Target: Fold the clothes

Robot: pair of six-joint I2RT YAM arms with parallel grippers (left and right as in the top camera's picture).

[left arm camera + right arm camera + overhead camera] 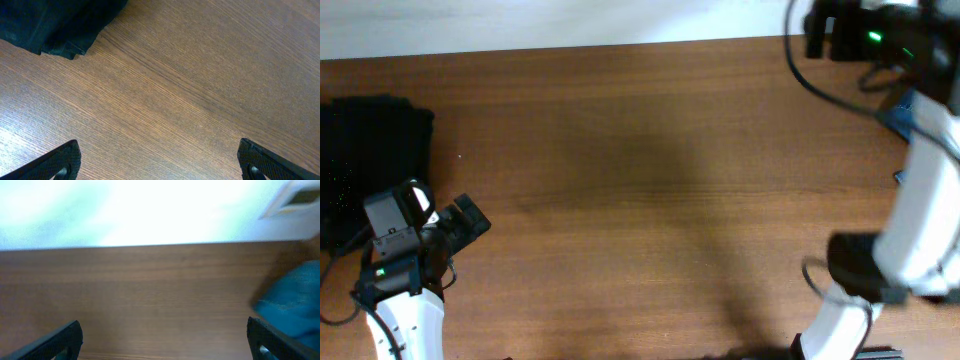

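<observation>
A pile of plain black soft fabric, the clothes [370,150], lies folded at the table's far left; no logo shows on it. Its corner shows at the top left of the left wrist view [55,25]. My left gripper [468,222] is just right of the pile, apart from it. In its wrist view it [160,165] is open and empty over bare wood. My right gripper [815,30] is at the far right back corner, far from the black pile. In its wrist view it [165,340] is open and empty.
Blue denim [903,115] lies at the table's right edge under the right arm, and shows blurred beside the right finger in the right wrist view [292,300]. The wooden table [650,180] ends at a white back edge.
</observation>
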